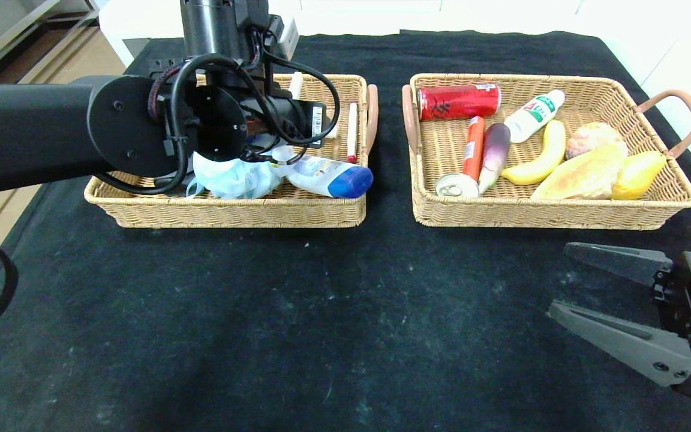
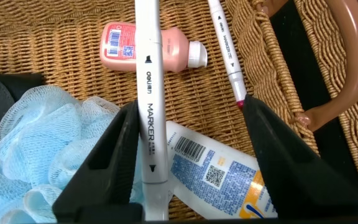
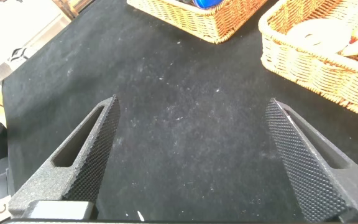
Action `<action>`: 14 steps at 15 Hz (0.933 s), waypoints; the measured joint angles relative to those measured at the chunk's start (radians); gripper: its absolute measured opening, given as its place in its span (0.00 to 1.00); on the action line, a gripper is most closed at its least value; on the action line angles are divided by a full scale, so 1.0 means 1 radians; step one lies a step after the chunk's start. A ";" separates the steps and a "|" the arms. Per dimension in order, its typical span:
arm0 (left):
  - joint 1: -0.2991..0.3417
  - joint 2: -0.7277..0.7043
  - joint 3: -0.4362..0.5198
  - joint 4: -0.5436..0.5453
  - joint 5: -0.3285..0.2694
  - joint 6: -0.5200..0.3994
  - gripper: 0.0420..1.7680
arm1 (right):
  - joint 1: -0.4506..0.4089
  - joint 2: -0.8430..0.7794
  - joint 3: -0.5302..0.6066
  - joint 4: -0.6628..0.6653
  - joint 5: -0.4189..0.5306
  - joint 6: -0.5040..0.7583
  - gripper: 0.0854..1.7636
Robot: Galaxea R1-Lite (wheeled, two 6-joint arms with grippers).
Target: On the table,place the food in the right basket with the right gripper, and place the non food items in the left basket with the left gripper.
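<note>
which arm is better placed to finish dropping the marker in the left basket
Left. Its hand is open over the left basket, with the marker against one finger, above the pouf and bottle. The right hand hangs open over bare table near the right basket.

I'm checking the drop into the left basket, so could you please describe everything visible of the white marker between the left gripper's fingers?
The white marker is a slim plastic barrel printed "MARKER" in black with small arrow marks. It lies lengthwise against one finger of the left gripper, whose jaws stand apart, over the left basket. Its lower end crosses the white bottle; its far end runs out of view. Whether it rests or hangs cannot be told.
</note>
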 joint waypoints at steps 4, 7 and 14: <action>-0.001 -0.005 0.001 0.007 0.004 0.000 0.79 | 0.000 0.000 0.000 0.000 0.000 0.000 0.97; -0.001 -0.008 0.001 0.009 0.006 0.000 0.85 | 0.000 0.000 0.000 0.000 0.000 0.000 0.97; -0.004 -0.012 0.003 0.011 0.008 0.000 0.92 | 0.000 -0.002 0.000 0.000 0.000 0.000 0.97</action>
